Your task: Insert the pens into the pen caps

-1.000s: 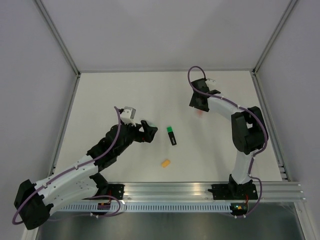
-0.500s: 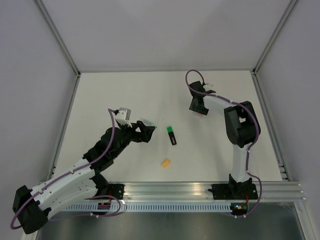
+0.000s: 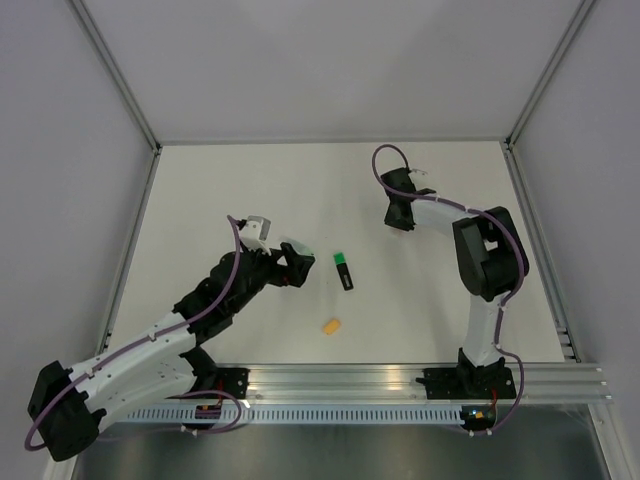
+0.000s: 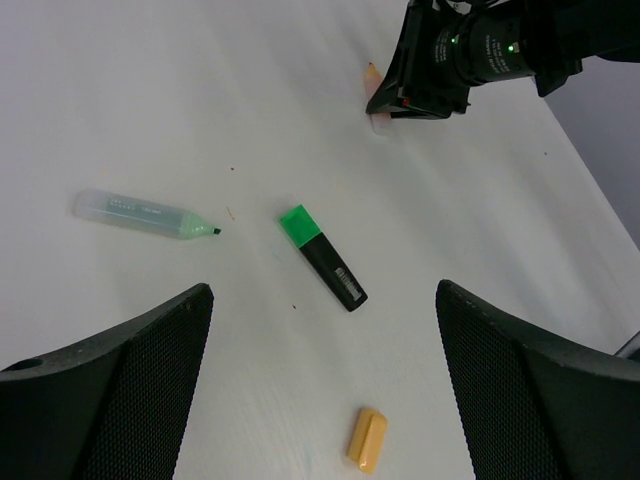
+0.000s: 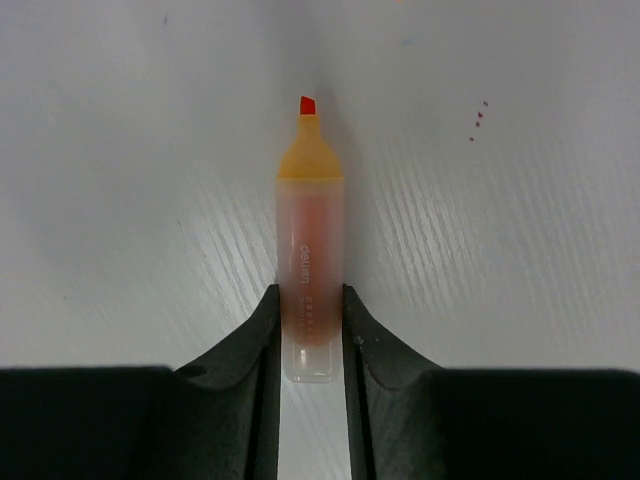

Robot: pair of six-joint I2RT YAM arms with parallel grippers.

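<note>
My right gripper point(image 5: 310, 300) clenched on the translucent orange-pink highlighter point(image 5: 310, 235); left gripper point(image 3: 297, 262) stayed open.
I see that highlighter lying flat on the white table point(image 5: 500, 250), gripped at its rear end, red tip pointing away. The left jaws gape to the left of the black highlighter with a green end point(image 4: 324, 258). The translucent pale green highlighter point(image 4: 145, 214) and the stubby orange plastic cap point(image 4: 367, 440) lie nearby.
</note>
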